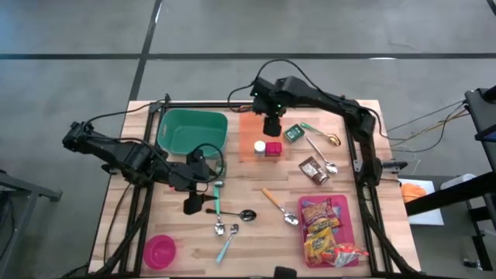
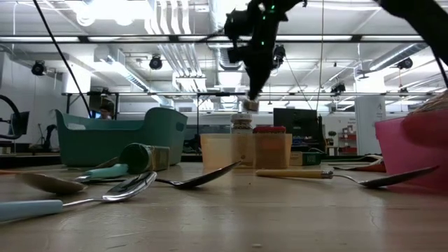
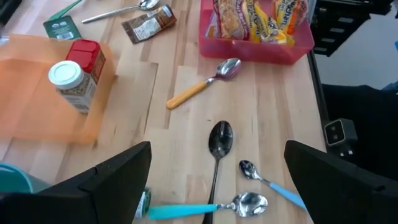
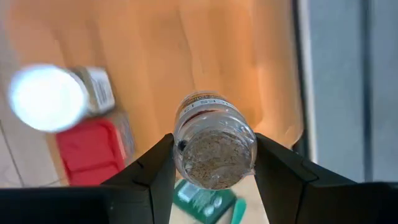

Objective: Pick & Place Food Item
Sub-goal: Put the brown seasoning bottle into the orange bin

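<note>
spice jar (image 4: 214,149) hangs upside down (base up)

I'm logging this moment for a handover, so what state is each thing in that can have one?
Right pincer: shut on the spice jar, above the orange board.
Spice jar: held, lifted off the board.
White-lidded jar: upright on the orange board, lid on.
Red tin: upright beside that jar.
Left pincer: open, holding nothing.
Green tub: upright.
Pink tray: filled with snack packets.
</note>
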Robot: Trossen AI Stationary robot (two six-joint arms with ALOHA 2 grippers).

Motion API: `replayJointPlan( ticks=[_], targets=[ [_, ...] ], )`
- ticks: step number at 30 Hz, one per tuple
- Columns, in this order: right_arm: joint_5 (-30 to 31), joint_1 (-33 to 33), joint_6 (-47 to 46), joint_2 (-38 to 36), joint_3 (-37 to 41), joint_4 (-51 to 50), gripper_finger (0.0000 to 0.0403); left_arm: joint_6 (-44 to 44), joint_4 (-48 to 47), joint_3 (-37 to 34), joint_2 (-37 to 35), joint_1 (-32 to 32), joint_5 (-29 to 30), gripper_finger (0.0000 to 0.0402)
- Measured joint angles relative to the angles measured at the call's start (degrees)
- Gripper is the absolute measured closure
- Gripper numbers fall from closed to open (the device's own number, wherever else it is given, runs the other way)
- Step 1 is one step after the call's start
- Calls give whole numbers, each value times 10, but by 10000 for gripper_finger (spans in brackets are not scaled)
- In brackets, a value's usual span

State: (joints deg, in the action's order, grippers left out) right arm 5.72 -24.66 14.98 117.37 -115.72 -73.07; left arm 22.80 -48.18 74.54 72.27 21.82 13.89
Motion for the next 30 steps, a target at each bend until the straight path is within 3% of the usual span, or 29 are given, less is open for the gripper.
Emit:
replayJointPlan(
  ticks=[9,21,30],
  targets=[
    [-4,-5,15,64,2,-41,233,27,1,0,0,0,26,31],
    [-74,-5,17,64,63,-4,233,28,4,-13,0,0,26,31],
    [-88,-8,29,64,100,22,233,58,5,-26,-13,-5,26,31]
  ],
)
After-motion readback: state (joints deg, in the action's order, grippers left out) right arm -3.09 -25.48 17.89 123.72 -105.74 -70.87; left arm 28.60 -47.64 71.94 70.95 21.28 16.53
